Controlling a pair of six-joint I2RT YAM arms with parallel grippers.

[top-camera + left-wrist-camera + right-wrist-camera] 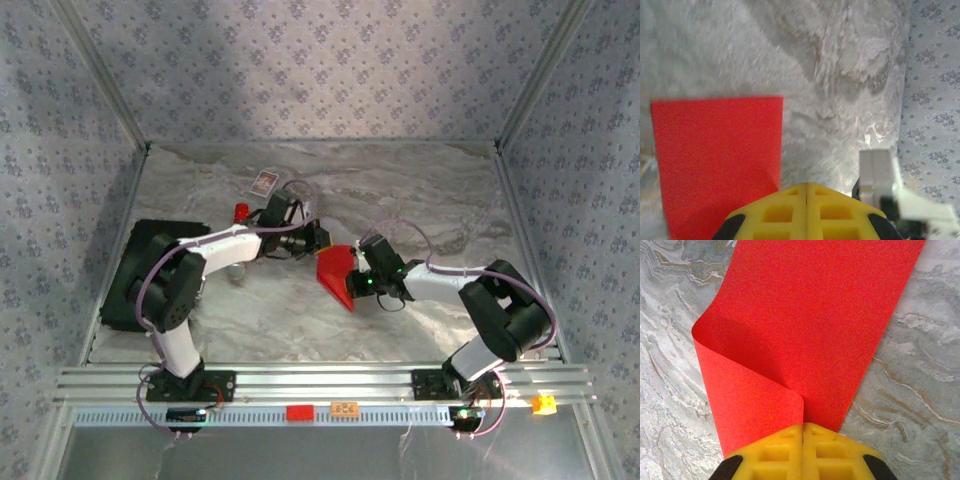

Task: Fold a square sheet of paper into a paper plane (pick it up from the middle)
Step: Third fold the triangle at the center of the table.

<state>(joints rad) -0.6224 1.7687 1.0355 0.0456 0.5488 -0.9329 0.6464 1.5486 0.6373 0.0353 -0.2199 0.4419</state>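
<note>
From above, the thin bright red square sheet of paper (336, 274) lies mid-table on the grey marbled table (430, 200), partly folded. The right tool (353, 273) touches its right edge, and the left tool (318, 240) sits just beyond its far edge.

On the left wrist, the yellow fingers of the left tool (806, 186) are pressed together and grip nothing. The paper (720, 160) lies flat to their left, its corner meeting one finger.

On the right wrist, the right tool (802, 427) is closed, pinching a curled-over flap of the paper (810, 315), which stretches away ahead.
</note>
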